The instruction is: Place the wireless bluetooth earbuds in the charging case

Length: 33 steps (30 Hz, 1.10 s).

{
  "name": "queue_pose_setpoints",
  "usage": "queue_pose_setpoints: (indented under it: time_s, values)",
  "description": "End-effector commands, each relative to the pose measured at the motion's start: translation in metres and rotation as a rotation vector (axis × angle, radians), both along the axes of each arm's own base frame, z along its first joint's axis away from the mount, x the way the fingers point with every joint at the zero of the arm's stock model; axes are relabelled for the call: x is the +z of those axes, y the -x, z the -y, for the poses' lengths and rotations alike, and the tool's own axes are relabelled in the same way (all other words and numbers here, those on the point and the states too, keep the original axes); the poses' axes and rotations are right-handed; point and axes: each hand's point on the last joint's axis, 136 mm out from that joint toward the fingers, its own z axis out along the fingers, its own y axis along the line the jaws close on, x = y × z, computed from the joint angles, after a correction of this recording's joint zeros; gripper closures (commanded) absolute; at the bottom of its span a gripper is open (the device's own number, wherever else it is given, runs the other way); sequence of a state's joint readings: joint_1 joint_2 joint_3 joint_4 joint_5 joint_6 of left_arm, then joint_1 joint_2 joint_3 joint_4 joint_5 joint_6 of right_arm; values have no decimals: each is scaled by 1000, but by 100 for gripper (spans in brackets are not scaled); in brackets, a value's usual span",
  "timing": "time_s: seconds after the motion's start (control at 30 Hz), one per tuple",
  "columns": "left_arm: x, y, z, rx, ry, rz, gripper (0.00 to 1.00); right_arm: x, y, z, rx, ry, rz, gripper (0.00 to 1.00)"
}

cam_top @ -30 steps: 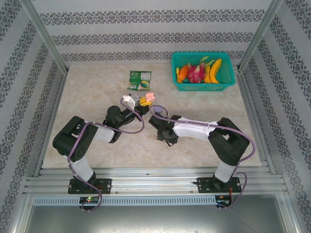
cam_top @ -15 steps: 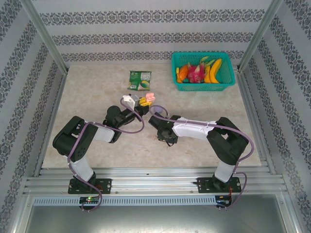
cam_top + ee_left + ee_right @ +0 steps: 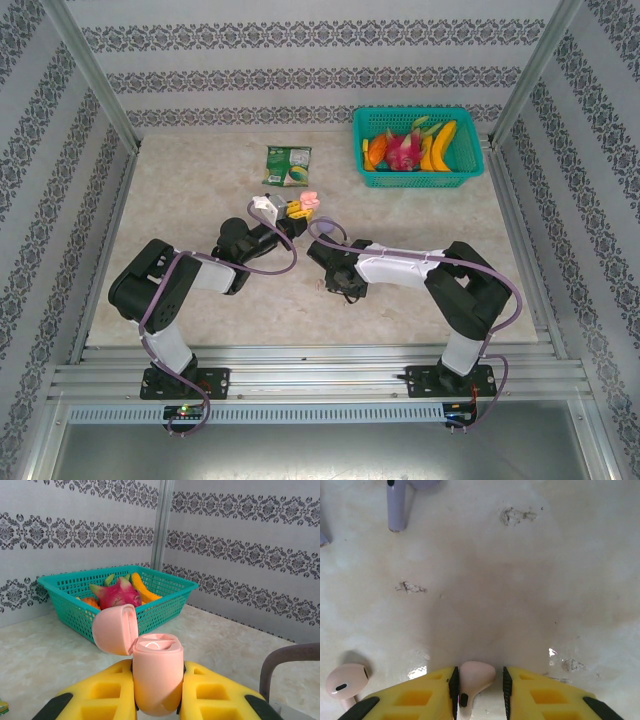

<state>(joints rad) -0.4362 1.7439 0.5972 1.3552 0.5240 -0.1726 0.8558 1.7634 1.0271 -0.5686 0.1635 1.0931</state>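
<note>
Right arm is nudging slightly since a second ago, left arm staying put; left gripper [image 3: 157, 692] is clamping the open pink charging case [image 3: 157, 672] upright, above the table [image 3: 35, 655]. Right gripper [image 3: 479, 686] is closing on one pink earbud [image 3: 476, 672] low at the table; second pink earbud [image 3: 345, 680] is lying just left, lilac earbud [image 3: 397, 505] well apart.

Cropped stems, unreadable case wells

Between the fingers of the right hand [image 3: 479, 671], the pale pink earbud [image 3: 475, 674] loses its stem past the lower edge, and whether the pads pinch it cannot be told. Left of that hand a second pink earbud [image 3: 344, 682] is cropped likewise. Ahead, a lilac earbud [image 3: 397, 505] has its head cut by the top edge, and a lilac sliver [image 3: 322, 539] at the left edge is unidentifiable. In the left hand [image 3: 157, 672], the pink charging case [image 3: 152, 655] shows its wells too edge-on to read, and its open lid [image 3: 116, 629] screens part of the fruit basket [image 3: 165, 605] beyond.
</note>
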Motion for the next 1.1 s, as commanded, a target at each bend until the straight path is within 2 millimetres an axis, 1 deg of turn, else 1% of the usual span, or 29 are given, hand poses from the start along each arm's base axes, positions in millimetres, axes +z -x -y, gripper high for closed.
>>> queue_pose_setpoints:
  time_s: [0.0, 0.17, 0.4, 0.67, 0.83, 1.07]
  values:
    - [15, 4, -3, -15, 38, 44, 100, -1, 5, -1, 23, 3, -8, 69]
    - [13, 4, -2, -18, 38, 38, 100, -1, 5, -2, 28, 1, -7, 71]
    - [13, 4, 0, -33, 40, 35, 100, 2, 3, -2, 38, -14, 16, 81]
    - [14, 5, 1, -43, 44, 34, 100, 8, -1, -1, 55, -30, 61, 83]
    - [14, 6, 2, -53, 43, 33, 100, 17, -5, 3, 66, -45, 122, 83]
    - [15, 9, 4, -72, 36, 32, 100, 37, -12, 13, 88, -54, 238, 83]
